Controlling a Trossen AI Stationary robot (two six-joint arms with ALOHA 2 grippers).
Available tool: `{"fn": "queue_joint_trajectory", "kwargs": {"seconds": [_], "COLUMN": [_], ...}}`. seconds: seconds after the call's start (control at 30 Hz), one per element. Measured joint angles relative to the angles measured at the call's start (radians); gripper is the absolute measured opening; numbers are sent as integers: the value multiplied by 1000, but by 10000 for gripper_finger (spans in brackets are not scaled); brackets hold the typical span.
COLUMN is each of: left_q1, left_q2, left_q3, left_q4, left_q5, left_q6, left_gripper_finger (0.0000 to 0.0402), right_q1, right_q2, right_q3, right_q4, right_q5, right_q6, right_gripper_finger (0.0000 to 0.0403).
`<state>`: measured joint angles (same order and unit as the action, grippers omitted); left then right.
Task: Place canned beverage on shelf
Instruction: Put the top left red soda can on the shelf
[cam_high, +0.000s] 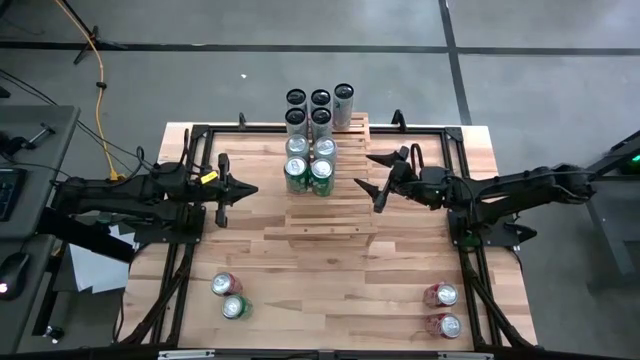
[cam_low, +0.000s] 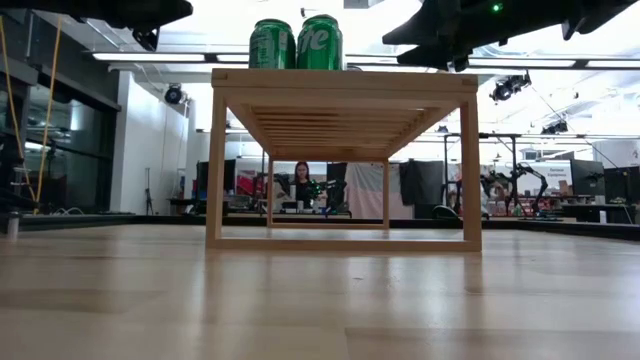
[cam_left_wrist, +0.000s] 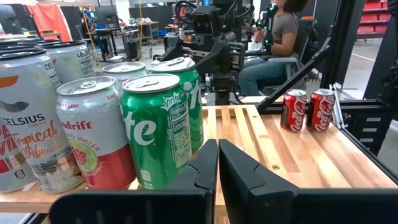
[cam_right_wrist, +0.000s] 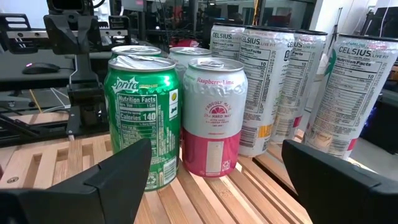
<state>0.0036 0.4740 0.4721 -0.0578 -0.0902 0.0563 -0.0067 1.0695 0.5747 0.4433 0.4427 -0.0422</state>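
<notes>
The shelf (cam_high: 326, 205), a stepped rack of pale wood slats, stands in the middle of the wooden surface (cam_high: 400, 300), between the two arms. On its steps sit two green Sprite cans (cam_high: 309, 174) side by side, with two pink-and-white Spindrift cans (cam_high: 311, 147) just behind them, and behind those a cluster of five tall Celsius cans (cam_high: 320, 108) at the far end. In the low view the Sprite cans stand upright on the top board of the rack.

The right end effector (cam_high: 371, 172) hovers just beside the Sprite cans on their right, its fingers spread wide and holding nothing; in its wrist view one Sprite can and one Spindrift can stand close ahead between the two fingers. The left end effector (cam_high: 238, 190) waits on the opposite side of the rack, a little apart from it, its fingers pressed together and empty.

Nearer the front edge of the surface, well apart from both end effectors, lie a red can and a green can (cam_high: 230, 297) on the left and two red Coca-Cola cans (cam_high: 443, 310) on the right.
</notes>
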Motion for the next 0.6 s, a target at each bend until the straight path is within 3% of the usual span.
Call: {"fn": "queue_joint_trajectory", "kwargs": {"seconds": [0.33,0.6], "left_q1": [0,1], "left_q2": [25,68], "left_q3": [1,1], "left_q4": [0,-3], "left_q5": [0,15], "left_q6": [-5,-73], "left_gripper_finger": [49,139], "right_q1": [0,0], "right_q2": [0,0], "right_q3": [0,0], "right_q4": [-1,-1], "right_q5": [0,0], "right_q6": [0,1], "right_gripper_finger": [346,346]}}
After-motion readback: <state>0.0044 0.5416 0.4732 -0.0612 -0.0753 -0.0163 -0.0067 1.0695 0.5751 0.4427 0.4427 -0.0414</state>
